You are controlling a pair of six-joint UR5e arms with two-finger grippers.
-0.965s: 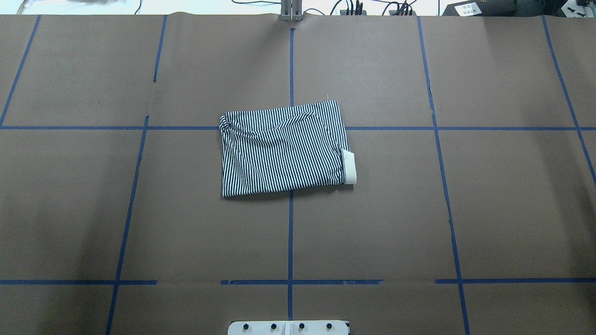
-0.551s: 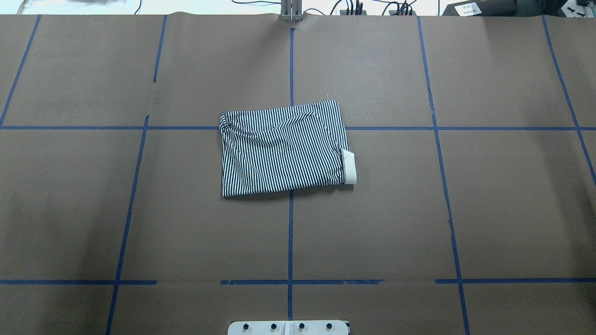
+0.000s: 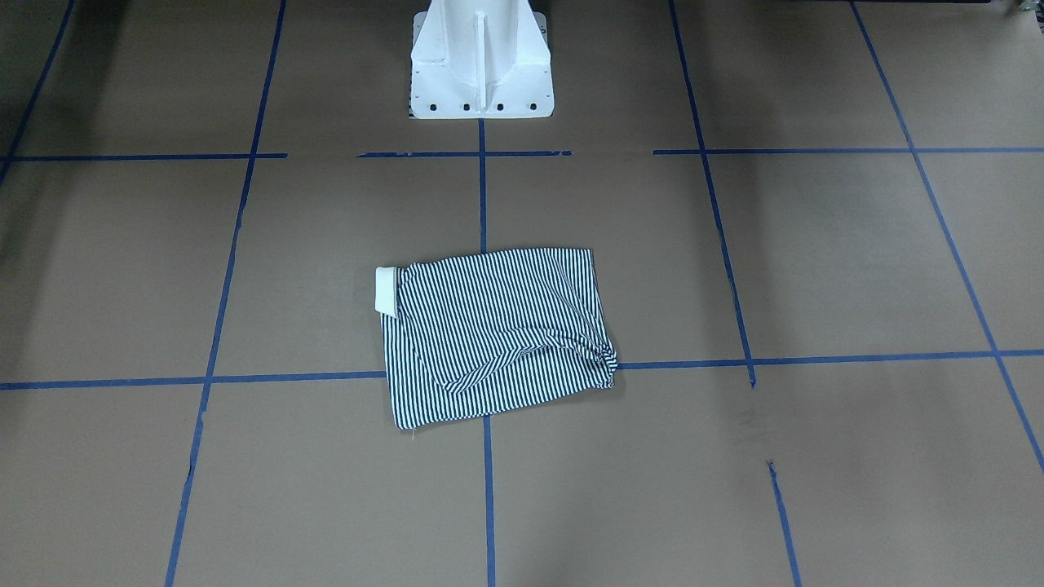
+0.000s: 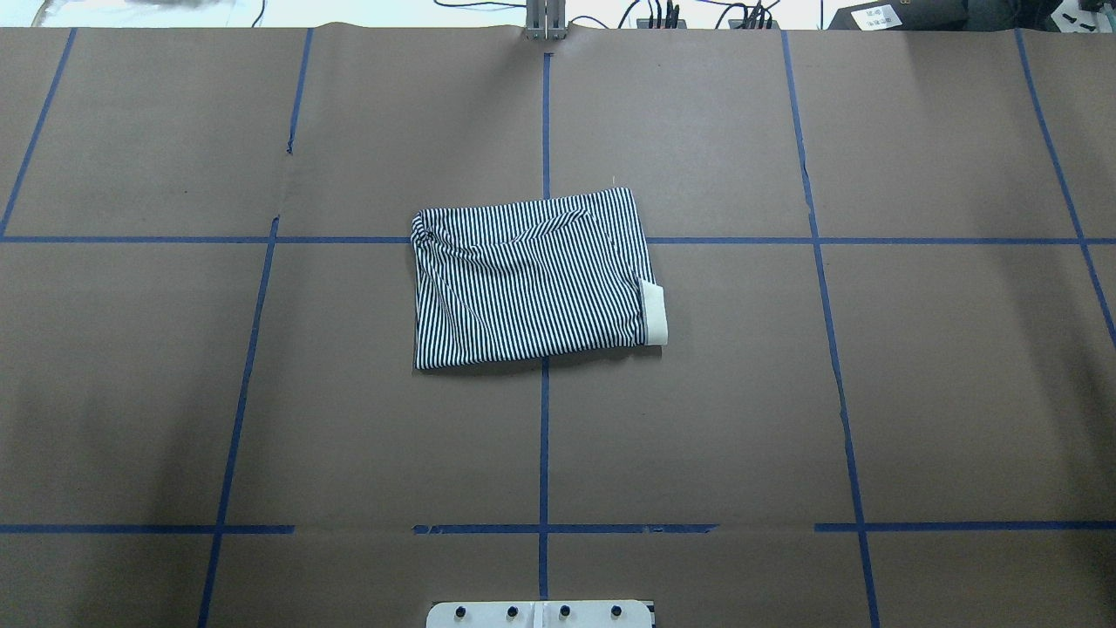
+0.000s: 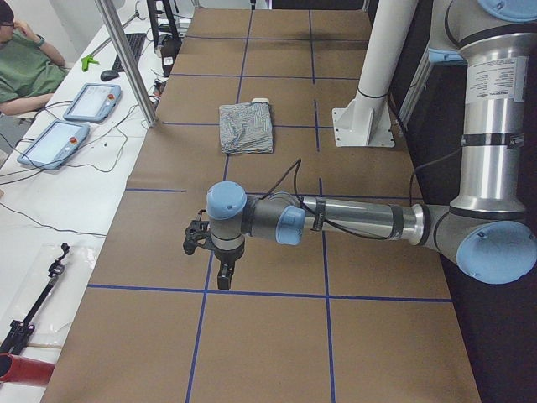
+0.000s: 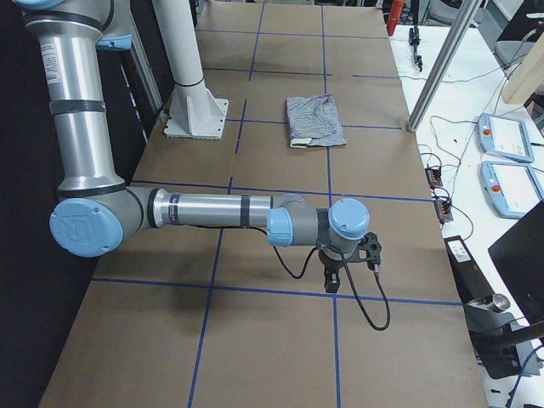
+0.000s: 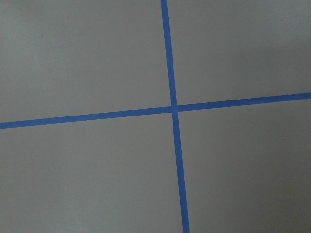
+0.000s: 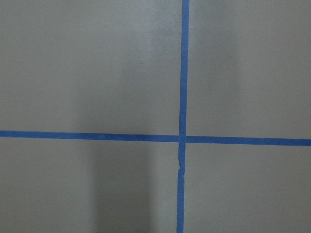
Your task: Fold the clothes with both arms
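Note:
The striped navy-and-white polo shirt (image 4: 532,279) lies folded into a rough rectangle at the middle of the table, with its cream collar (image 4: 654,314) sticking out at one edge. It also shows in the front view (image 3: 497,334) and the two side views (image 5: 246,128) (image 6: 314,119). My left gripper (image 5: 224,275) hangs over bare table far out to the left of the shirt. My right gripper (image 6: 331,280) hangs over bare table far out to the right. Neither touches the shirt. I cannot tell whether either is open or shut. Both wrist views show only the table cover.
Brown paper (image 4: 785,392) with a grid of blue tape lines (image 4: 543,436) covers the table. The white pedestal base (image 3: 481,57) stands at the robot's edge. Tablets (image 5: 54,143) and cables lie on a white bench beyond the far edge, where a person (image 5: 25,63) sits.

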